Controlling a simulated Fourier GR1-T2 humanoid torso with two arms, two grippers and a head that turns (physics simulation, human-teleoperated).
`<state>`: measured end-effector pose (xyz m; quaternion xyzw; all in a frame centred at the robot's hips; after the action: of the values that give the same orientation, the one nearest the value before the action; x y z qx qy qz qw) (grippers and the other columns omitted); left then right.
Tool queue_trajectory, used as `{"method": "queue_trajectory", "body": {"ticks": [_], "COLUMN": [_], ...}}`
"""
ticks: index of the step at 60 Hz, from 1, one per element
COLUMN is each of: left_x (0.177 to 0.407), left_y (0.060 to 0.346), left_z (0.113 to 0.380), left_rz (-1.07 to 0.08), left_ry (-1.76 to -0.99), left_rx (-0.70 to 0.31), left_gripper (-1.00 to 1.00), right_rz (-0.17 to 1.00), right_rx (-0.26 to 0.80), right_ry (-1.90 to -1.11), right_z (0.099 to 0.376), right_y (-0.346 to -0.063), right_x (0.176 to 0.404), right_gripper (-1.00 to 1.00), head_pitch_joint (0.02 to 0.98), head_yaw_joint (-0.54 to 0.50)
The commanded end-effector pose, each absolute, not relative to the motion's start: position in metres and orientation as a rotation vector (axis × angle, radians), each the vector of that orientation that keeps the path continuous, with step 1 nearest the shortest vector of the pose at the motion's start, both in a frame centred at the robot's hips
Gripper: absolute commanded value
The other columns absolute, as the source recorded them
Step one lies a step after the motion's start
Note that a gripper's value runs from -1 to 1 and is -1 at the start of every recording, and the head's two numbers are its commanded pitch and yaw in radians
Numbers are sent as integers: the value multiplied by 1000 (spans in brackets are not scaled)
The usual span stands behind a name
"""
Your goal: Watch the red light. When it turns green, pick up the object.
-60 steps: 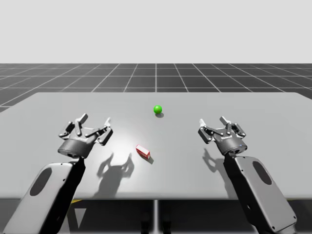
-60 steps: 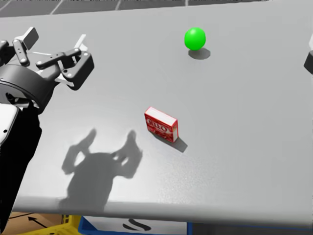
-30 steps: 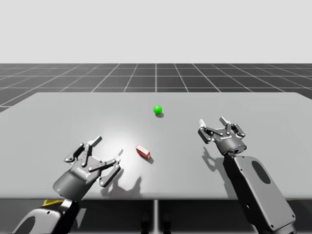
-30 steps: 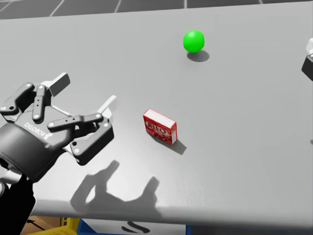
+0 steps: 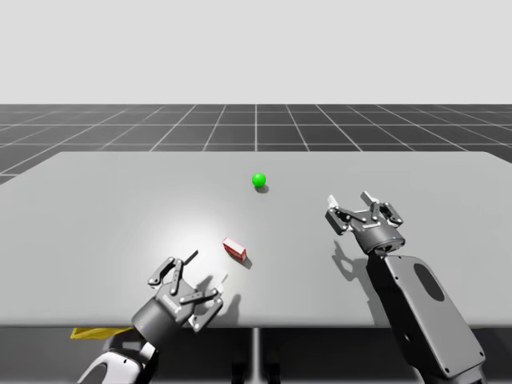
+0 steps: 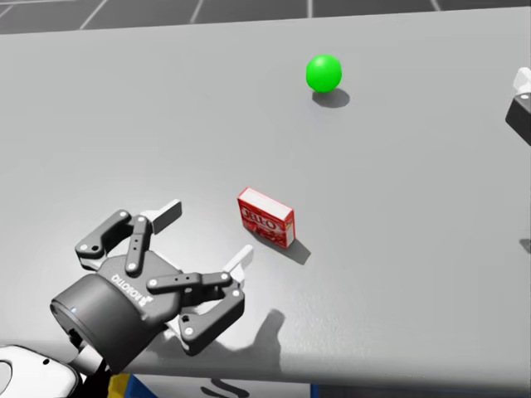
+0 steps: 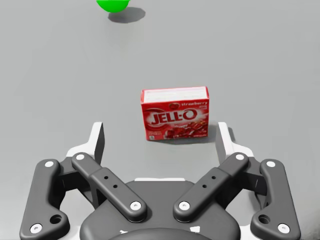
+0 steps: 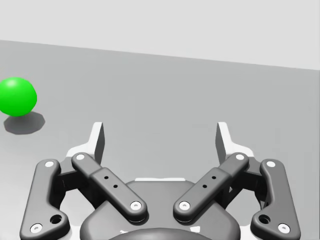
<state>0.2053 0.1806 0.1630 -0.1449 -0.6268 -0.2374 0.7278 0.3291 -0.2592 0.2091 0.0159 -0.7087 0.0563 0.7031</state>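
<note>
One flat red box before released left hand, right hand released, green ball

The left gripper is held low and is pointed forward and a little to the right. Its two fingers are spread wide apart, and nothing is gripped between them. The left arm is kept low and close in. The right gripper is held up with its fingers spread wide, and nothing is gripped. The right arm is stretched forward.
</note>
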Motion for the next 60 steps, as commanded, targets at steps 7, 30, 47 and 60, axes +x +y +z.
{"method": "queue_trajectory", "body": {"ticks": [7, 30, 47, 60], "left_x": [218, 243, 266, 279], "left_y": [157, 138, 122, 116], "left_z": [148, 143, 138, 128], "left_rz": [-498, -451, -436, -411], "left_ry": [-1309, -1230, -1218, -1193], "left_rx": [-357, -370, -343, -321], "left_gripper": [-1000, -1000, -1000, -1000], "right_rz": [127, 124, 126, 123], "right_rx": [37, 41, 31, 32], "right_ry": [-1578, -1580, -1589, -1596], "right_z": [210, 209, 211, 213], "right_y": [-260, -260, -261, -263], "right_x": [329, 329, 329, 328], "right_gripper": [-1000, -1000, -1000, -1000], "head_pitch_joint": [851, 851, 854, 855], "head_yaw_joint": [110, 109, 100, 95]}}
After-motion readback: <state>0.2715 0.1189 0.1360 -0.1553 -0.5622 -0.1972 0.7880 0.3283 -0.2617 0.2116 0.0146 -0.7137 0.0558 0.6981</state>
